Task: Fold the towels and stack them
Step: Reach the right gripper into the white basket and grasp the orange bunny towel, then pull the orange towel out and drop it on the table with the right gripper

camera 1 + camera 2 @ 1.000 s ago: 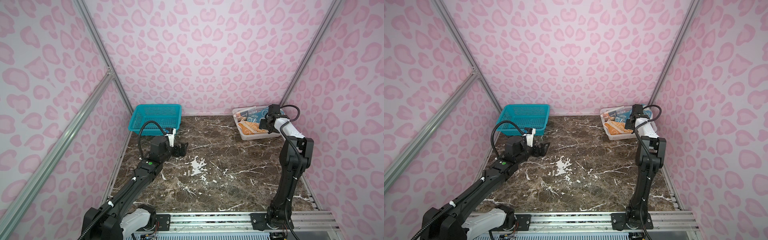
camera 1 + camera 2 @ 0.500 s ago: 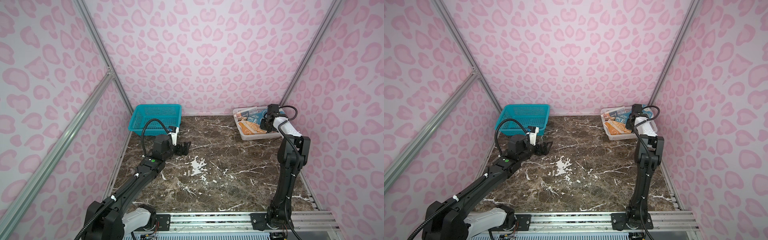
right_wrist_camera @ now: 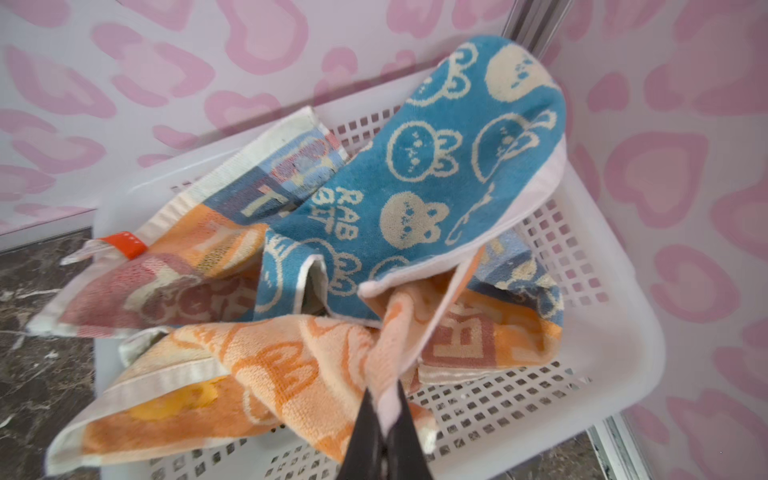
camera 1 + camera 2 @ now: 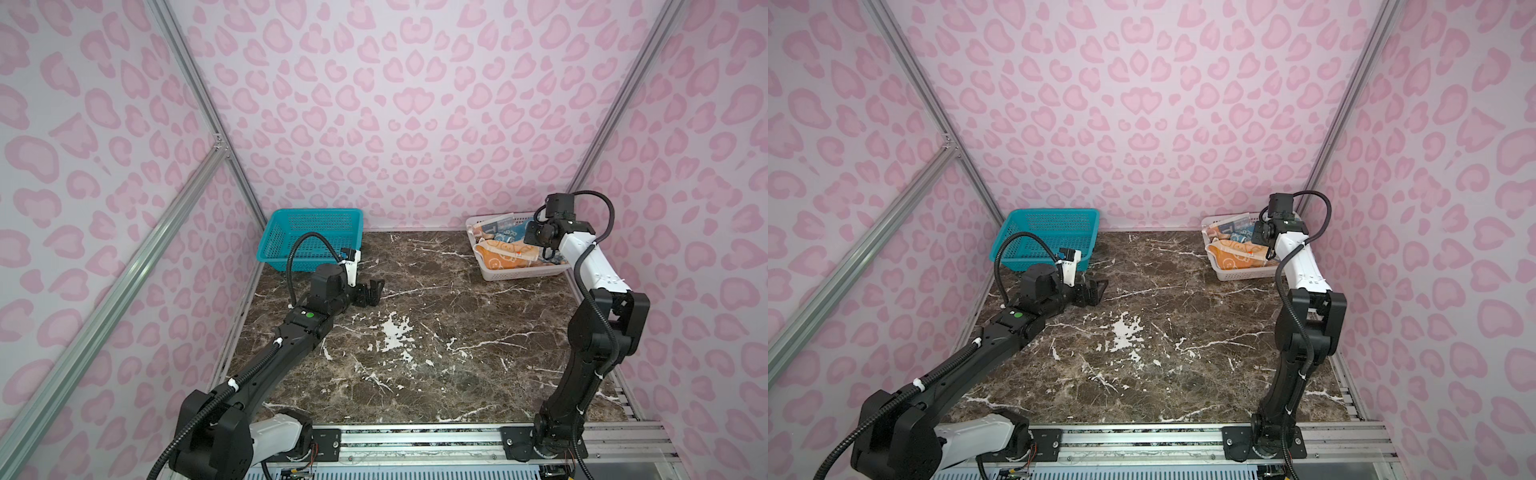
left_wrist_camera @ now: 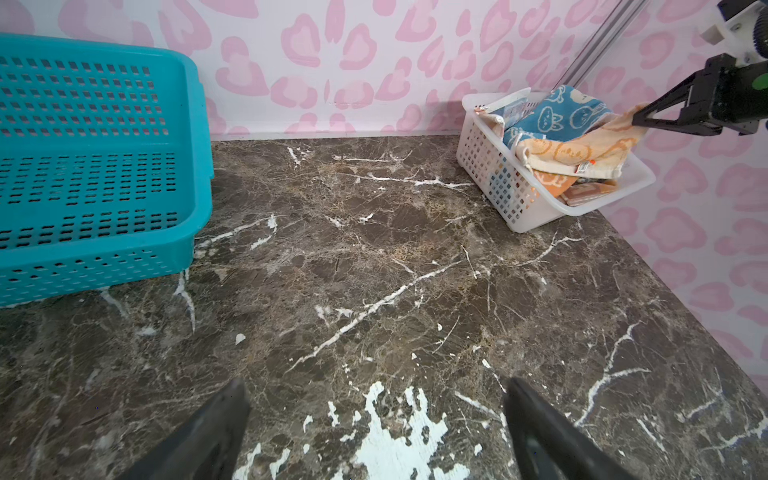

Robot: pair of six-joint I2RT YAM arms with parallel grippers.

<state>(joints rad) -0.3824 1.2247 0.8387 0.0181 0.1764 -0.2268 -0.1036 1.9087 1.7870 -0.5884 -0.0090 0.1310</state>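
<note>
Left gripper: jaws wide, empty, high over marble table, well apart from the towels. Right gripper: clamped on an edge of the orange bunny towel in the far-right white basket. Its bulk trails from the claw toward table centre. Blue bunny towel lies behind.

On the table, a left basket is set in the back left corner and a right basket in the back right. The towels are heaped in the right basket, the front towel foremost and pinched in the right claw. The left claw is placed just before the left basket.
</note>
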